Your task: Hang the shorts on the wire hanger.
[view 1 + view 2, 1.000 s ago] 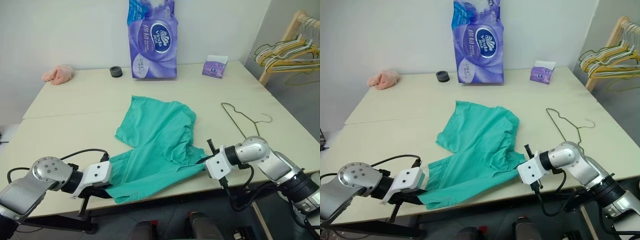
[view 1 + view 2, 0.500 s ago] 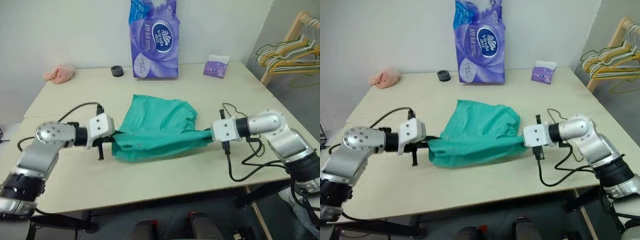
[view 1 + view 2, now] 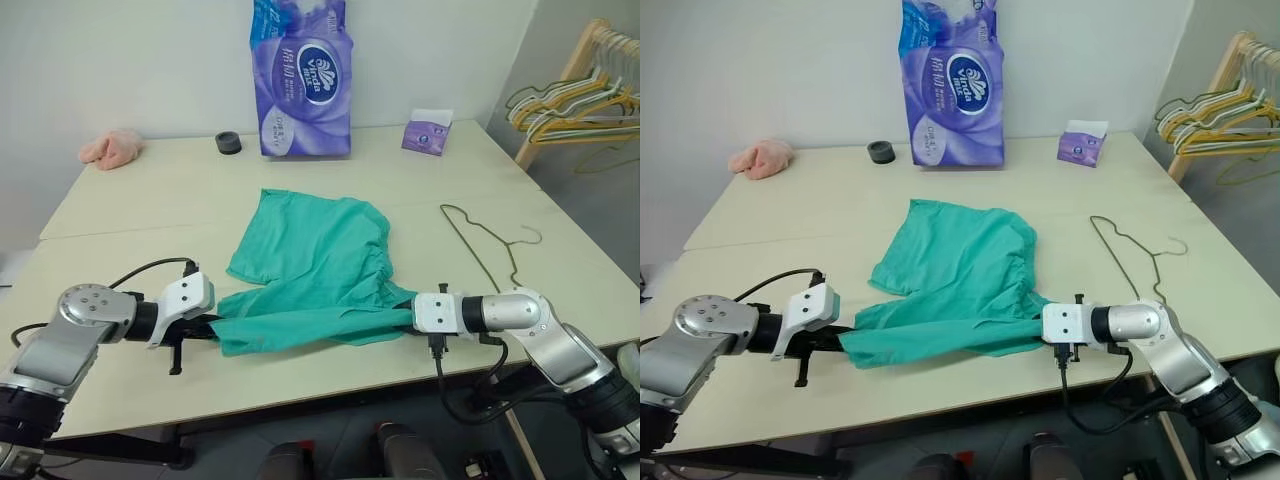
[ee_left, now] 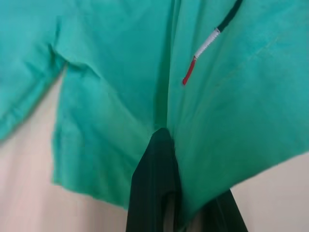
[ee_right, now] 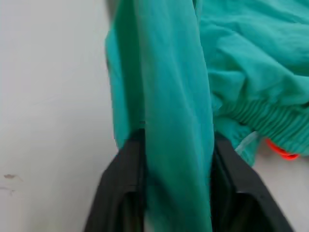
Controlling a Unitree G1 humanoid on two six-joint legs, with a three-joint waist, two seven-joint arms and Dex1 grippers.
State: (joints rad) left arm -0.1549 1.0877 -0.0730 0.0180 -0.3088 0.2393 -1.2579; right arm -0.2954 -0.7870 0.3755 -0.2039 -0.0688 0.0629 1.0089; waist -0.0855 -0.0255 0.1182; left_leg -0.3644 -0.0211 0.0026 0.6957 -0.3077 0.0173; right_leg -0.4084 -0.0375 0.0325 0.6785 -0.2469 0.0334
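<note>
The teal-green shorts (image 3: 310, 260) lie spread on the table (image 3: 140, 210), their near edge stretched between my two grippers. My left gripper (image 3: 212, 328) is shut on the near left corner; the left wrist view shows its fingers (image 4: 161, 164) pinched together on the cloth. My right gripper (image 3: 405, 318) is at the near right end by the gathered waistband. Its fingers (image 5: 126, 179) stand apart, with a fold of the shorts (image 5: 174, 96) running between them and a small orange tag (image 5: 281, 151) beside. The thin wire hanger (image 3: 478, 245) lies flat to the right of the shorts.
A purple toilet-paper pack (image 3: 303, 85), a small purple tissue box (image 3: 427, 133), a black round object (image 3: 228, 143) and a pink cloth (image 3: 112, 148) sit along the far edge. A wooden rack with bunched hangers (image 3: 575, 100) stands beyond the table's right side.
Half a second ago the shorts hung bunched and taut between raised grippers. Both arms have since come down toward the near edge, the shorts lie flat, and the right fingers have parted.
</note>
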